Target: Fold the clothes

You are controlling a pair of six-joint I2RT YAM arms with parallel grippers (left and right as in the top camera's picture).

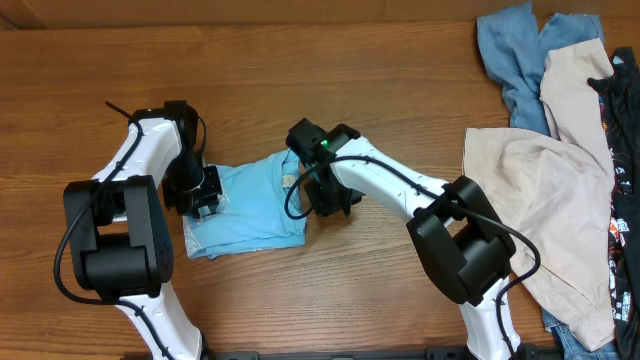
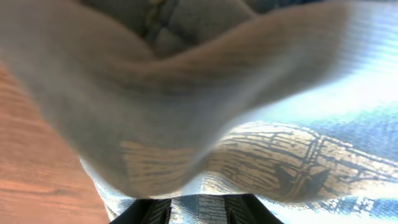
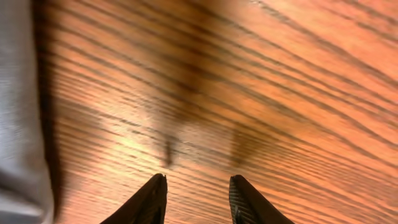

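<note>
No text, brand or number can be read in any view. The sky-blue T-shirt (image 1: 255,205) carries a small pale neck tag (image 1: 287,181) in the overhead view, too small to make out. Up close in the left wrist view, the shirt's printed design (image 2: 292,168) shows as tan and dark line work, blurred, with no legible letters. The black garment (image 1: 627,150) at the table's right edge bears red and white markings (image 1: 612,240), also too small to decipher.
</note>
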